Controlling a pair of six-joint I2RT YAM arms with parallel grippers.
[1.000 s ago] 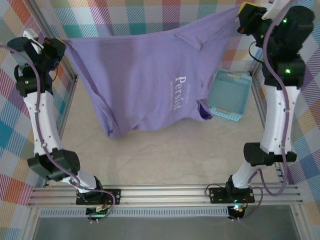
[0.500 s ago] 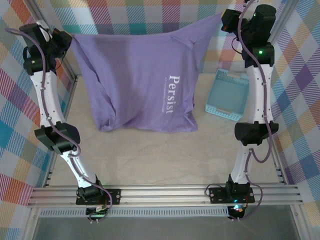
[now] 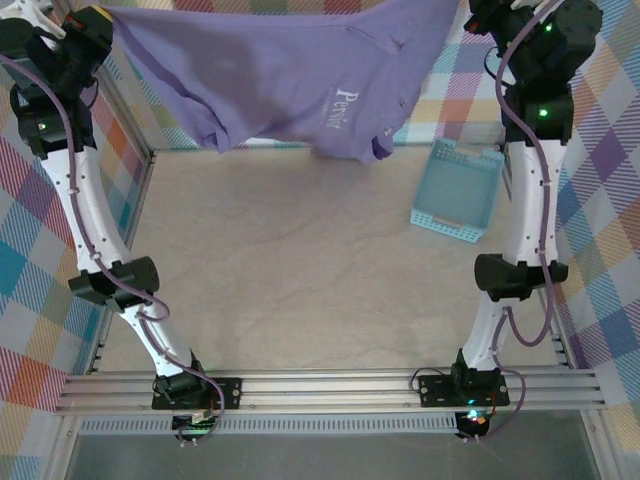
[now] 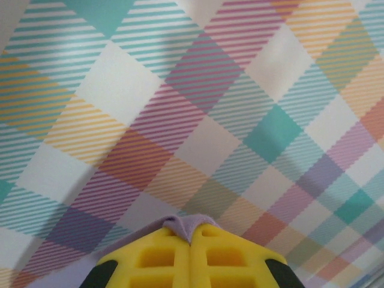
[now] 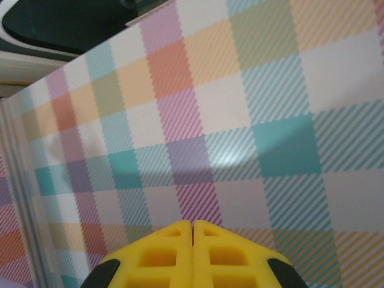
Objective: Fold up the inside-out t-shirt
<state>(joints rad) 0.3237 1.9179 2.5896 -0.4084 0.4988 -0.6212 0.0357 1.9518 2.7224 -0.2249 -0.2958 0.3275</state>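
Basket (image 3: 460, 192) at 3 o'clock on the table (image 3: 300, 290), apart from the work. At 12, shirt (image 3: 270, 70) hangs in the air, stretched between both arms. Left gripper (image 4: 191, 231) pinches a purple corner. Right gripper (image 5: 192, 225) has its fingers pressed together, and from above the other corner runs to it. My read: no fold made; laying flat and folding remain.

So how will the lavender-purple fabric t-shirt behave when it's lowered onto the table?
Likely very floppy: the lavender-purple fabric t-shirt sags in a curve between the left gripper and right gripper. Probably light, as thin pinches at two corners carry it. Its loose lower edge may bunch on landing.
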